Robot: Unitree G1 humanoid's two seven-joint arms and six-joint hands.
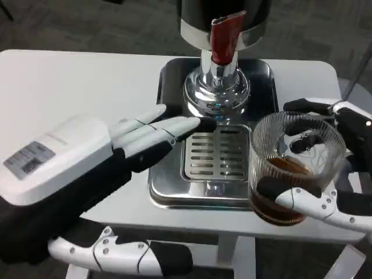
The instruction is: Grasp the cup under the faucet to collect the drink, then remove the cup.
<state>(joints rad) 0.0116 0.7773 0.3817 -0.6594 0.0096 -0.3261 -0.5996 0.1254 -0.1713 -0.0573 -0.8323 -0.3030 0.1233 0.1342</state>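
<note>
**Even overhead light, soft focus up close**

Bright, diffuse light fills the white worktop (pixel 70 75). Glare spots sparkle on the chrome dispenser base (pixel 216 93). The near left robot hand (pixel 87 157) looks slightly blurred. Shadows are faint.

grey label (pixel 28 158) on left hand (pixel 87 157): print unreadable.

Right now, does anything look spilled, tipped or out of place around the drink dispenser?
Nothing stands out. The right hand holds the ribbed glass cup upright beside the drip tray, brown drink in its bottom. No liquid shows on the white table. The left hand reaches over the tray's left edge, holding nothing.
</note>
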